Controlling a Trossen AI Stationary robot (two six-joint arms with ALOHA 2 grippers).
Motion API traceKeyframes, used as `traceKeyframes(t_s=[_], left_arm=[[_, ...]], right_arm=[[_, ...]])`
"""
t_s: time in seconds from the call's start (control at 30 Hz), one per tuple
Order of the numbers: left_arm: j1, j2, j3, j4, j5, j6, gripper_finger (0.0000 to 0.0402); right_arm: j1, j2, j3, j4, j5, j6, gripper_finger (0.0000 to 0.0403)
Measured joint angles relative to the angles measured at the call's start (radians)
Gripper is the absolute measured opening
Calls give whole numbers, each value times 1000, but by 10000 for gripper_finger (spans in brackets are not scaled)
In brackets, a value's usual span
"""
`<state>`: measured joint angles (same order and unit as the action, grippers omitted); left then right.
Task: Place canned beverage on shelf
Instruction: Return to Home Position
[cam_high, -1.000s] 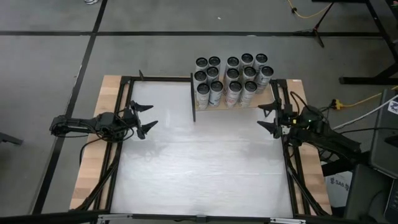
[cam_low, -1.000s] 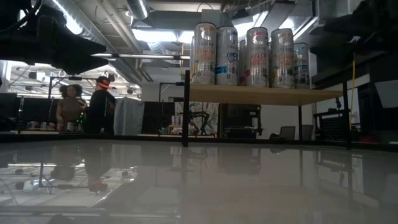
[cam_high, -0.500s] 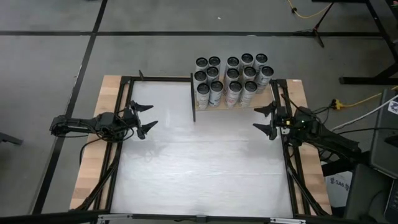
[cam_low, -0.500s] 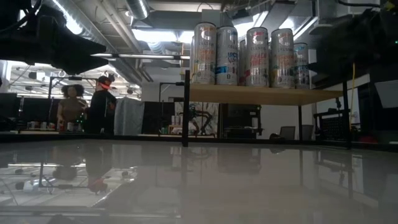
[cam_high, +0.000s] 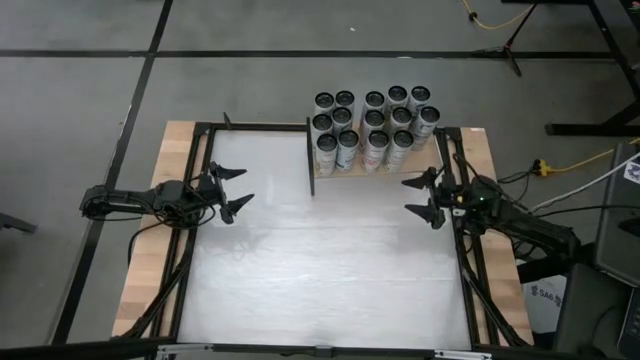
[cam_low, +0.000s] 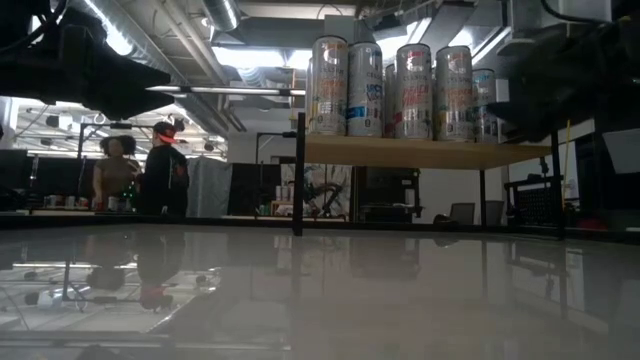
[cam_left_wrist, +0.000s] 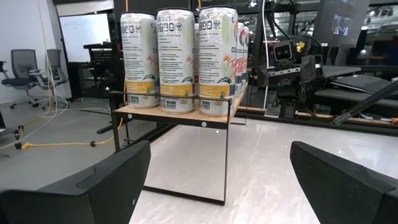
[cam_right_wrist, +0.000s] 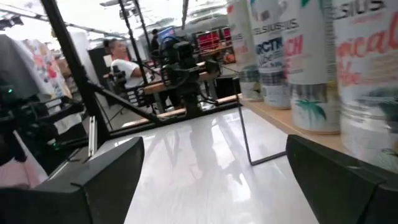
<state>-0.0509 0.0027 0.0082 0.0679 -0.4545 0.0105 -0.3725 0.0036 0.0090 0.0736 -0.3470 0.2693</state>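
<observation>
At the white table's (cam_high: 320, 270) far edge, silver beverage cans (cam_high: 372, 125) fill the pale wooden shelf (cam_low: 420, 152). Right gripper (cam_high: 407, 196) beside it and left gripper (cam_high: 245, 185) at the left edge gape empty. The homing step likely needs a clear retreat.

We see a left arm (cam_high: 130, 200) and a right arm (cam_high: 525, 225), both slim, black and jointed, with dark cables (cam_high: 172, 262) trailing along them. The left gripper (cam_high: 247, 185) and right gripper (cam_high: 406, 196) each carry two broad, matte black, wedge-shaped fingers (cam_left_wrist: 109, 180).
</observation>
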Motion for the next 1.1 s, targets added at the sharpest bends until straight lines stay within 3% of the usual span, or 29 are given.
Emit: traceKeyframes(t_s=[0.13, 0.4, 0.6, 0.77, 1.1], left_arm=[[0, 0, 0, 0, 0, 0, 382], [0, 0, 0, 0, 0, 0, 382], [0, 0, 0, 0, 0, 0, 382], [0, 0, 0, 0, 0, 0, 382], [0, 0, 0, 0, 0, 0, 382]], right_arm=[[0, -1, -1, 34, -4, -37, 381], [8, -1, -2, -10, 95, -96, 381], [146, -1, -2, -12, 95, -148, 381], [253, -1, -2, -22, 154, -177, 381], [275, -1, -2, -31, 202, -177, 381]])
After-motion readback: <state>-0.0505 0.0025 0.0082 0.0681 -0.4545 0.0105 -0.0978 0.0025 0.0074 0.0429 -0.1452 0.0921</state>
